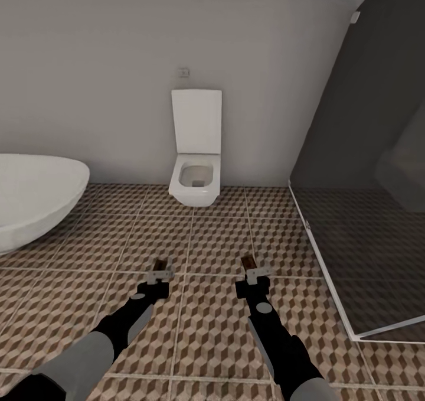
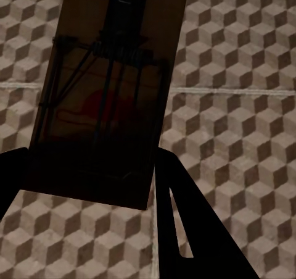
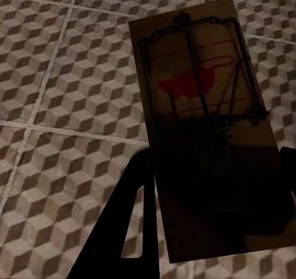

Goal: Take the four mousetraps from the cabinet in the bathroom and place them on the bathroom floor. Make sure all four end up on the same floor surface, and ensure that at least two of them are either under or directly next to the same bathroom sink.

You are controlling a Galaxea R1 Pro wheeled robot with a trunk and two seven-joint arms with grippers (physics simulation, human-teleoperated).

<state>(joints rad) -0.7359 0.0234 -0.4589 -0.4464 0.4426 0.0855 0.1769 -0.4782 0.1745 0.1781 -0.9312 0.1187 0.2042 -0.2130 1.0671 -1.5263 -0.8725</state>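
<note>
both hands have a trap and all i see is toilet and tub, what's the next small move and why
Probably turn the base to look for the sink before lowering anything. The left gripper and right gripper each carry a mousetrap above the bathroom floor, but ahead stand a toilet and a bathtub, so dropping here would not serve the sink condition.

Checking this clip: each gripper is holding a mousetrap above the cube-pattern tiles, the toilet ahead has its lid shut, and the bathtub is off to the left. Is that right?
One detail is wrong: the toilet has its lid raised against the wall, with the bowl open, as the head view shows. The rest stands: the left gripper and right gripper each hold a mousetrap over the tiled floor, and the bathtub is at left.
</note>
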